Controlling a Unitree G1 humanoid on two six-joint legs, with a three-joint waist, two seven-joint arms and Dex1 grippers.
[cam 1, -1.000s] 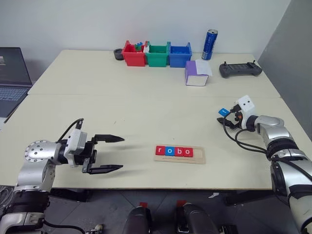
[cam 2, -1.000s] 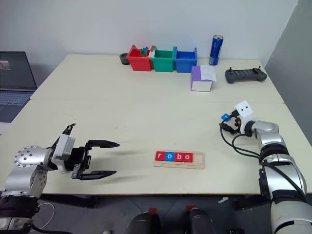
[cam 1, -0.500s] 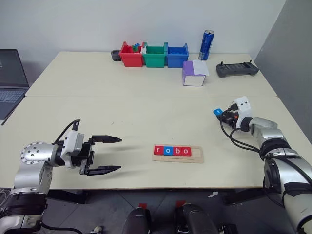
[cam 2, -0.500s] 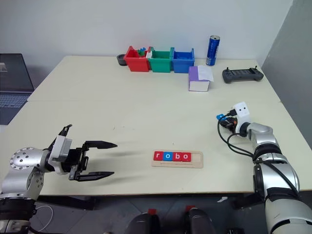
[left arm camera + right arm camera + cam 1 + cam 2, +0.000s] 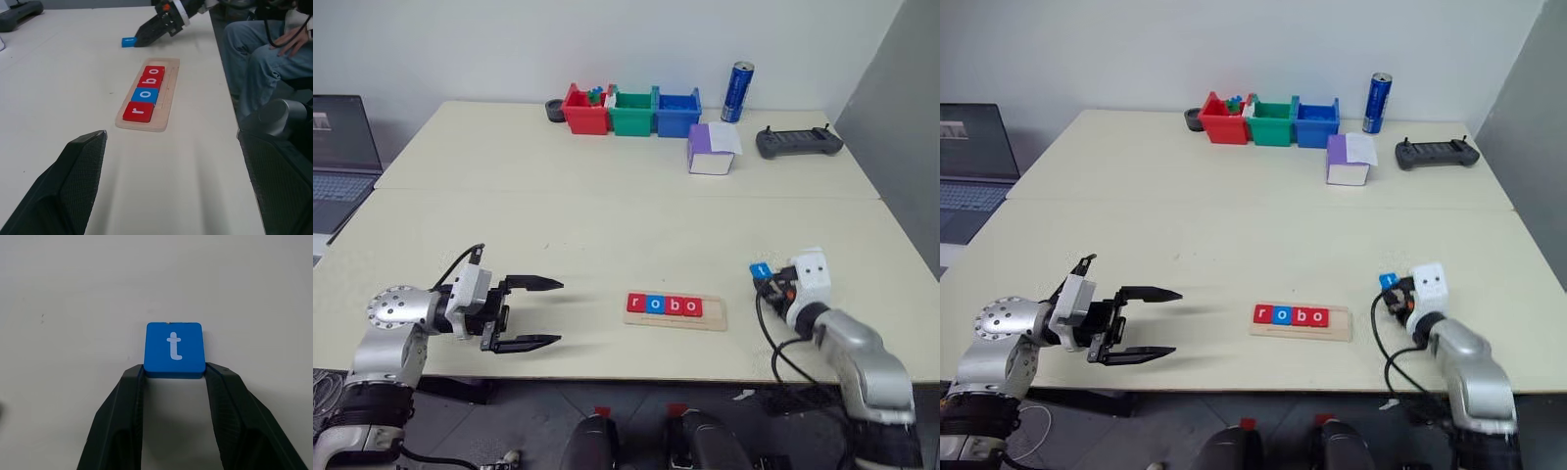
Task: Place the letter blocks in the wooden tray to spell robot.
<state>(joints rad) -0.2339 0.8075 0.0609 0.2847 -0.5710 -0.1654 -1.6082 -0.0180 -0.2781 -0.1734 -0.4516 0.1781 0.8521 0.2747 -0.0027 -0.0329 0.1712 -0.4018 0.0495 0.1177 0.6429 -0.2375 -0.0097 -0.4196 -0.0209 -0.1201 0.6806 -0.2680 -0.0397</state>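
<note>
The wooden tray (image 5: 713, 314) lies near the table's front edge, with four letter blocks in it reading r (image 5: 635, 304), o (image 5: 654, 305), b (image 5: 673, 306), o (image 5: 691, 307). Its right end is bare. To the right of the tray, my right gripper (image 5: 174, 373) is shut on a blue letter block marked t (image 5: 174, 349), pinched by its edges low over the table (image 5: 761, 269). Far to the left of the tray, my left gripper (image 5: 558, 311) is open and holds nothing, its fingers pointing toward the tray (image 5: 146, 93).
Red (image 5: 583, 111), green (image 5: 631, 112) and blue (image 5: 676, 112) bins stand at the back, beside a blue can (image 5: 737, 92). A purple-and-white box (image 5: 710, 149) and a black controller (image 5: 799, 142) lie back right. A laptop (image 5: 337, 147) sits at the left. A person's legs (image 5: 259, 63) are by the table.
My right gripper with the blue t block has come toward the front edge, closer to the tray's right end. The left gripper has stayed put and open.
</note>
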